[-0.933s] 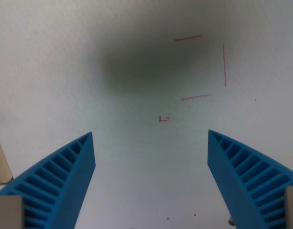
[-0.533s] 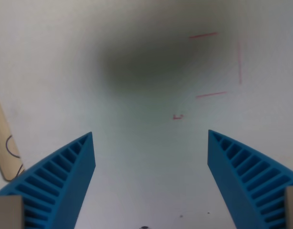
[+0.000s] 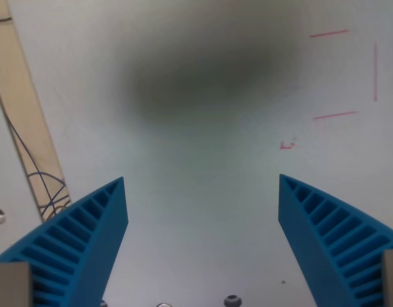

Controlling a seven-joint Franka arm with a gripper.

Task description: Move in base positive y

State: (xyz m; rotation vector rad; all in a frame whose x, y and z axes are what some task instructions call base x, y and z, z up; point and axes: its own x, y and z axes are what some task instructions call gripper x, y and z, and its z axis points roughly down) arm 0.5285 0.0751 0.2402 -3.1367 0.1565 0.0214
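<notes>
The red marks (image 3: 350, 77) have shifted right in view, so the camera moves sideways; the gripper (image 3: 203, 192) stays wide open, empty.

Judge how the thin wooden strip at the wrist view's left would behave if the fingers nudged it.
The wooden strip looks thin and flat on the white surface, so it would probably slide rather than roll or tip. It seems light. Its length suggests an off-centre push would pivot it.

Wooden strip (image 3: 27, 109) and blue fingers (image 3: 88, 236) cut by edges
</notes>
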